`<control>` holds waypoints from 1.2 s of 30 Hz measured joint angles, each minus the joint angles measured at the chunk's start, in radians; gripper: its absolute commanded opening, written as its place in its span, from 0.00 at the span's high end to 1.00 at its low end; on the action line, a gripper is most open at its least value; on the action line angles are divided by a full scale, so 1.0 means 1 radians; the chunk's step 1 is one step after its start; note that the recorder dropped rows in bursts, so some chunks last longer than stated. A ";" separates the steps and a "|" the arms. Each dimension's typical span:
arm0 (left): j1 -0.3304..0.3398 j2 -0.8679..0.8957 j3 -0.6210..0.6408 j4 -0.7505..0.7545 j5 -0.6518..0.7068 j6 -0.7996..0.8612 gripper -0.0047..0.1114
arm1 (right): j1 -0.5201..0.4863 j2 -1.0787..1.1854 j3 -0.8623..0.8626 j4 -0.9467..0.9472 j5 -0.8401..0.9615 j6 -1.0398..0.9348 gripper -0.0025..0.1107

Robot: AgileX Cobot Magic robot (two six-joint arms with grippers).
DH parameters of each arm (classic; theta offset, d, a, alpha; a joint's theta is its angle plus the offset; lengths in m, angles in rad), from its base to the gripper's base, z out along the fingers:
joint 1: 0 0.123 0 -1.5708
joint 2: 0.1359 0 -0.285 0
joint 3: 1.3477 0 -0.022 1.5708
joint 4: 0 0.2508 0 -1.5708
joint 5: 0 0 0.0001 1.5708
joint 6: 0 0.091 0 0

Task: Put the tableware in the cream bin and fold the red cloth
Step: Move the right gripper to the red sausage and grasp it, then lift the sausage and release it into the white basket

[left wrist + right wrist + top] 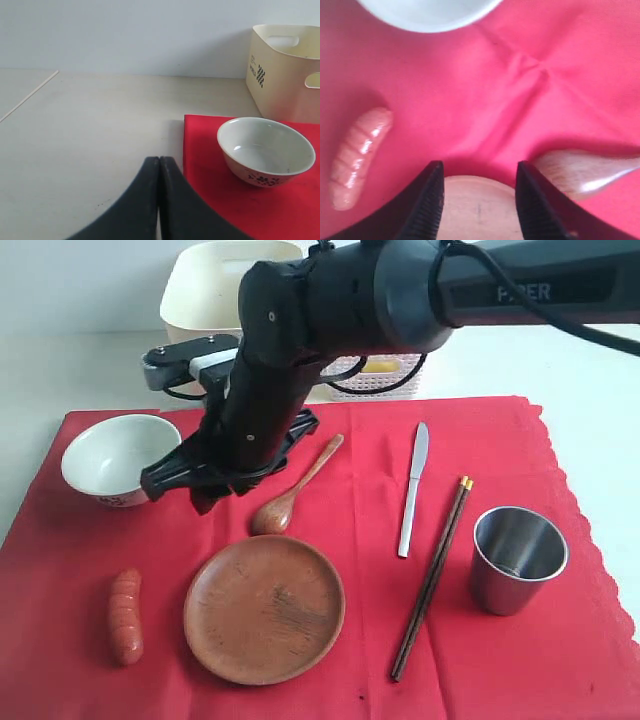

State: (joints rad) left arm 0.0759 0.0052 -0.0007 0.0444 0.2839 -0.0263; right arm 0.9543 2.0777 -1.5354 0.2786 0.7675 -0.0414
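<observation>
My right claw (477, 172) hangs low over the red cloth (560, 660), its 2 jaws spread apart with nothing between them. In my right wrist view the near rim of the round wooden plate (265, 608) shows in the gap between the jaws. The bowl end of the wooden spoon (290, 495) lies just beside one jaw, and the sausage (126, 616) lies off to the other side. From the exterior view my right arm reaches across the middle. That puts the claw between the white bowl (115, 455) and the spoon, close to the bowl's rim. It does not touch the bowl.

My left claw (159, 162) has its jaws pressed together and holds nothing. It is over the bare surface (90, 125), just beside the cloth's edge, with the bowl a little beyond it on the cloth.

The cloth lies spread out on the surface, its scalloped edge on the exterior view's right and a few creases near the spoon. All 6 pieces of tableware rest on it. The bowl is at the left, the plate toward the front, and the spoon is angled above the plate. The silver knife (412, 490) and the chopsticks (432, 578) lie side by side, and the steel cup (517, 558) stands upright at the right. The cream bin (215, 285) stands behind the cloth, beyond the bowl. The white lattice basket (375, 375) is next to it, partly hidden by my arm.
</observation>
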 measured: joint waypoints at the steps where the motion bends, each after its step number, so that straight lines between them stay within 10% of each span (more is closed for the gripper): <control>1: 0.000 0.000 0.000 0.000 0.000 0.000 0.95 | 0.006 0.000 0.000 0.040 -0.002 -0.041 0.58; 18: 0.000 0.000 0.000 0.000 0.000 0.000 0.95 | 0.240 0.056 0.000 -0.150 -0.167 -0.009 0.57; 26: 0.000 0.000 0.000 0.000 0.000 0.000 0.95 | 0.266 0.124 0.000 -0.187 -0.224 0.023 0.36; 36: 0.000 0.000 0.000 0.000 0.000 0.000 0.95 | 0.266 0.177 -0.002 -0.196 -0.265 0.021 0.37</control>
State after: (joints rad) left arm 0.0759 0.0052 -0.0007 0.0444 0.2839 -0.0263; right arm 1.2205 2.2549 -1.5377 0.0824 0.5021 -0.0205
